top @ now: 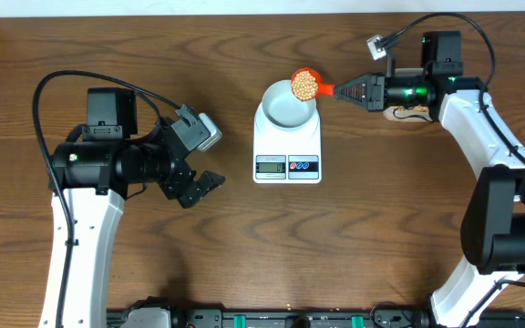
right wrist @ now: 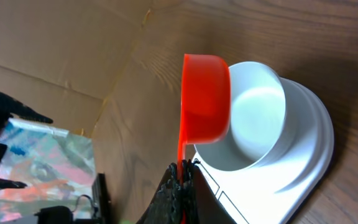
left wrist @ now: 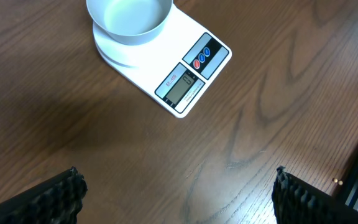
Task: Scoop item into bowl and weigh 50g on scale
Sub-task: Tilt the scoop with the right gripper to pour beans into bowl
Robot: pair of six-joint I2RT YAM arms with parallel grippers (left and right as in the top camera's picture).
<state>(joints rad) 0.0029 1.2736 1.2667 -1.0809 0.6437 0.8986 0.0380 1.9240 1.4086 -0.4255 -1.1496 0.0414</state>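
Desk [top: 244,264]: dark wood-grain top, seen whole from overhead.
Left gripper [top: 202,188]: toward the near left of the desk, jaws spread wide with nothing held, well apart from the scale [top: 286,150].
Scale: about mid-desk, its display [top: 271,165] end facing the near edge; it reads 0.
Bowl [top: 285,105]: seated on the scale's far end; its inside looks bare in both wrist views.
Scoop [top: 327,89]: red, roughly level, hanging just over the bowl's far right rim.
Beans [top: 304,84]: a heap inside the scoop; none seen in the bowl.
Right gripper [top: 343,91]: reaching in from the far right of the desk, jaws closed tight on the scoop's handle.
Done, as judged: the bowl is on the scale and a loaded scoop is at the bowl.
Left to do, as judged: tip the beans in, read the display, then add more or hold back until the target weight shows. Nearly all the weighing lies ahead.
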